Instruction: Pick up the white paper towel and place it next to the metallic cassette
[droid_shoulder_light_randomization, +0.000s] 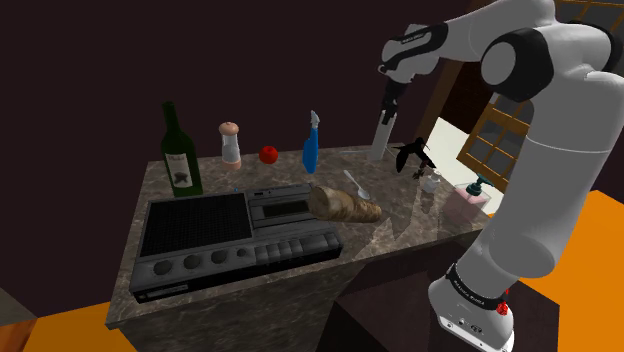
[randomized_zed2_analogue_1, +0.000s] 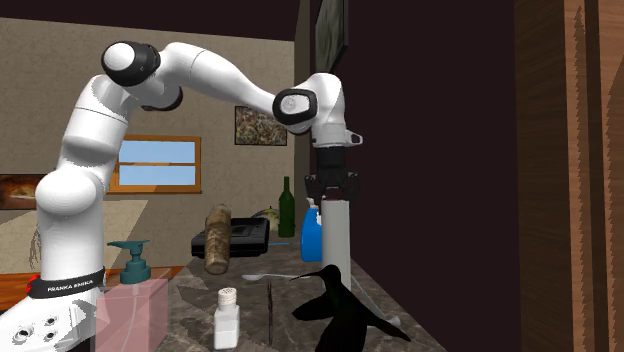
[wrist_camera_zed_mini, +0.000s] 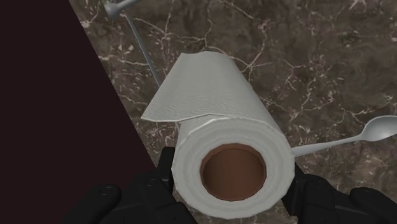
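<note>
Claw (randomized_zed2_analogue_1: 332, 192) pointing straight down and pinching the upper end of the upright white paper towel roll (randomized_zed2_analogue_1: 335, 238). One black finger (wrist_camera_zed_mini: 160, 170) presses on each side, so the claw is spread no wider than the roll.

In the wrist view the fingertips are hidden behind the roll's rim, and the brown core opens directly between the fingers. The roll hangs directly beneath the claw, with a loose flap of sheet standing off its side. In the second exterior view a black bird figure (randomized_zed2_analogue_1: 340, 305) covers the roll's lower end. Whether the roll touches the dark marble table (droid_shoulder_light_randomization: 400, 228) therefore cannot be told.

A spoon (wrist_camera_zed_mini: 372, 130) lies on the table below the claw, its handle cut off behind the roll. A blue spray bottle (droid_shoulder_light_randomization: 311, 145) stands near the claw.

The grey cassette player (droid_shoulder_light_randomization: 235, 240) lies flat on the table, well apart from the claw. A bread loaf (droid_shoulder_light_randomization: 345, 205) sits at its claw-side end, between the player and the claw. In the second exterior view this loaf hides part of the cassette player. A dark wine bottle (droid_shoulder_light_randomization: 180, 155) stands beyond the player, farthest from the claw.
</note>
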